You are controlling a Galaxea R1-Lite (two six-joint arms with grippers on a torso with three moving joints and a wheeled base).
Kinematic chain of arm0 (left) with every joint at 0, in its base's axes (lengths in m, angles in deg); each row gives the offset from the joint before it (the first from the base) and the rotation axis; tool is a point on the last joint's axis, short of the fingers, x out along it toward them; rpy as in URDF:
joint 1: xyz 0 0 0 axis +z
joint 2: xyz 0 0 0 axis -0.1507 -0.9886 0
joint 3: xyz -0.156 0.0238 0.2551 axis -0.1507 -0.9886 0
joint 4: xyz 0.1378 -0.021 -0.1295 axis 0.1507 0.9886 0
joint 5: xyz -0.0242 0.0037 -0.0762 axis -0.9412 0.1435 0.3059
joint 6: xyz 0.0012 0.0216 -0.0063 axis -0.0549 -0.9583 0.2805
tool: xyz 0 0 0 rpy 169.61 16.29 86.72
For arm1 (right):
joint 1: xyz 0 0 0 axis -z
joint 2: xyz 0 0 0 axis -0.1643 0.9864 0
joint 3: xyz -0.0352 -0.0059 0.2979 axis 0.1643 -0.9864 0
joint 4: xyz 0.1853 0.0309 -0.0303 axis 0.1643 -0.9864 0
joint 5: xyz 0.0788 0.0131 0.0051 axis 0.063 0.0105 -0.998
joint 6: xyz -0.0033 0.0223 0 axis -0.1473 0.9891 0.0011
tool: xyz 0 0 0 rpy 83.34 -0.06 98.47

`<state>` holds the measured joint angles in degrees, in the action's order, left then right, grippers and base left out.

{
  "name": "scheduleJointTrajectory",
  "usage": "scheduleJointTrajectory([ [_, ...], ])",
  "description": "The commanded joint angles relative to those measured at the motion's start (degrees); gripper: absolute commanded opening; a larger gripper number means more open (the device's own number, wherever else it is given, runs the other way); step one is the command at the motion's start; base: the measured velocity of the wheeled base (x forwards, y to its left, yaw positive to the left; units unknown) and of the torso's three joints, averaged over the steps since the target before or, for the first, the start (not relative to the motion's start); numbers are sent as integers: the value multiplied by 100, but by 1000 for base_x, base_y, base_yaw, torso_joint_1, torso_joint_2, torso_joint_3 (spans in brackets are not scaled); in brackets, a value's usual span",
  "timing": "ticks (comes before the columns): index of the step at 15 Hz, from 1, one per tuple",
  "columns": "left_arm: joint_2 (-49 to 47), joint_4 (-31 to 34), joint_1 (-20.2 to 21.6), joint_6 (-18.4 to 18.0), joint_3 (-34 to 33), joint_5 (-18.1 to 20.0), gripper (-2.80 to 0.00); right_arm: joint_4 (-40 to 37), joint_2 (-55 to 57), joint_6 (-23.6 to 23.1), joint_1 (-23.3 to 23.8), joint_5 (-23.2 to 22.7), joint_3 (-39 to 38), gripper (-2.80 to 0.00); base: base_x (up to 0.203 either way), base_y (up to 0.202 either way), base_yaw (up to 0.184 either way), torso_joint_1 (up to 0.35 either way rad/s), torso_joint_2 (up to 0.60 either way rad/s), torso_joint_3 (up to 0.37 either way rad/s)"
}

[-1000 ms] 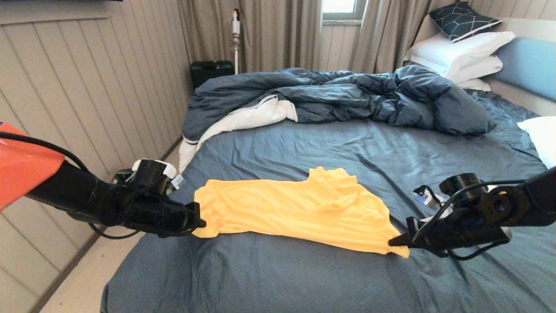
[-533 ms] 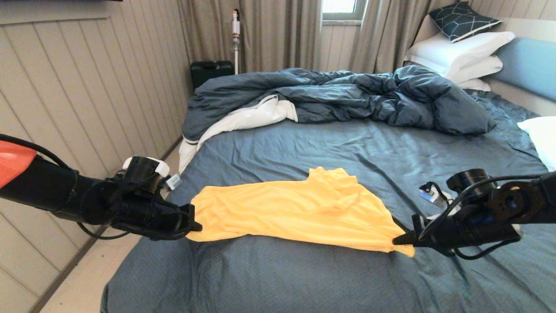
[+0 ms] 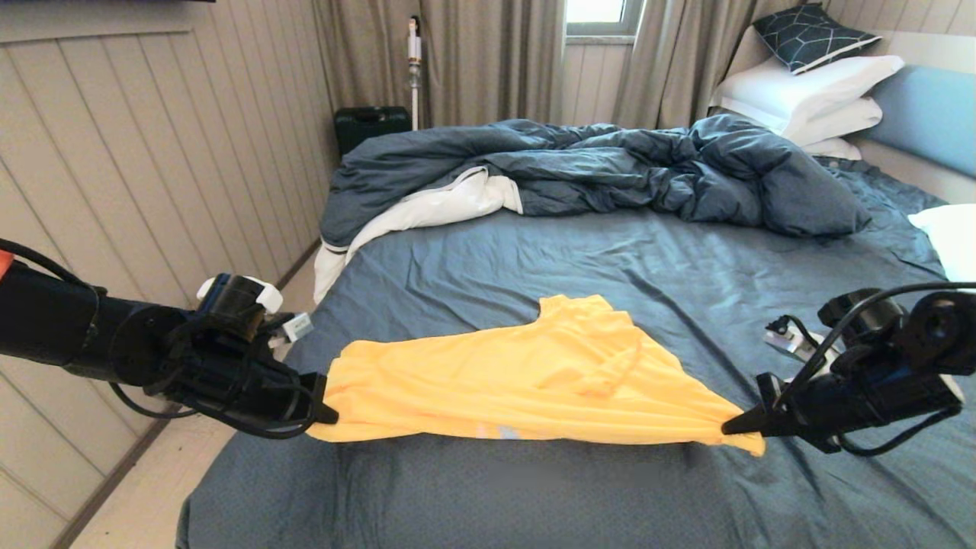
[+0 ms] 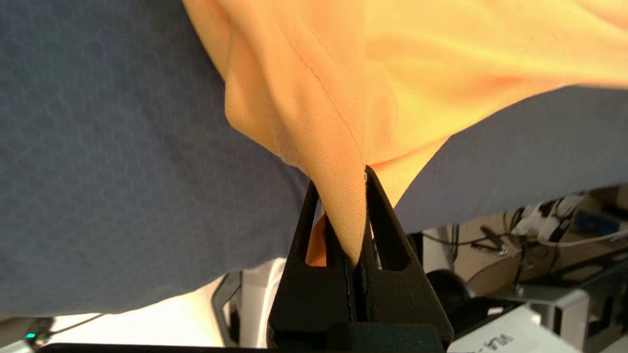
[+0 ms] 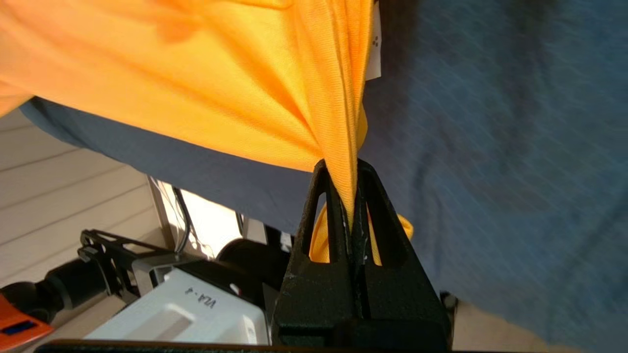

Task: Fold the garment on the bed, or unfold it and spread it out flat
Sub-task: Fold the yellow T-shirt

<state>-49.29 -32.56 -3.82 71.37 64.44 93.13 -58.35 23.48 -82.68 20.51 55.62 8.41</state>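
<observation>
Stretching yellow T-shirt (image 3: 526, 374) between two claws over the bed (image 3: 610, 252).

Left claw (image 3: 329, 415) pinching one end of the shirt, fingers pressed together on a bunched fold, hovering at the bed's near left edge. Right claw (image 3: 730, 428) pinching the opposite end likewise, fabric gathered tight between its closed fingers, small white tag (image 5: 374, 44) showing just beyond the tips. Shirt spanning taut from claw to claw, near edge lifted off the dark blue sheet, far part with a sleeve resting on it. Rumpled blue duvet (image 3: 579, 168) well beyond both claws, white pillows (image 3: 808, 95) farther off past the right claw.
</observation>
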Motion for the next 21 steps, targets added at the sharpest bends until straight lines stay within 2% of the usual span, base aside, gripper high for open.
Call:
scheduleJointTrajectory([
  [1,132,110,41,-131,-12,13,-280,-137,34,-44,157,-11,168,-280,0,0,0,0,0,0],
  [3,233,293,62,-247,-65,13,-280,-311,128,-75,243,62,272,-280,0,0,0,0,0,0],
  [5,363,578,62,-348,-112,22,-280,-633,187,-302,248,186,326,-280,0,0,0,0,0,0],
  [8,584,637,56,-433,-483,26,-280,-702,190,-397,248,266,268,-280,0,0,0,0,0,0],
  [11,828,636,-22,-423,-935,311,-280,-702,181,-424,248,296,186,-280,0,0,0,0,0,0],
  [14,868,518,-230,-381,-1284,394,-280,-698,164,-577,278,395,-10,-280,0,0,0,0,0,0],
  [21,757,-246,-246,-287,-1821,426,-280,-658,208,-828,442,420,-227,-280,0,0,0,0,0,0],
])
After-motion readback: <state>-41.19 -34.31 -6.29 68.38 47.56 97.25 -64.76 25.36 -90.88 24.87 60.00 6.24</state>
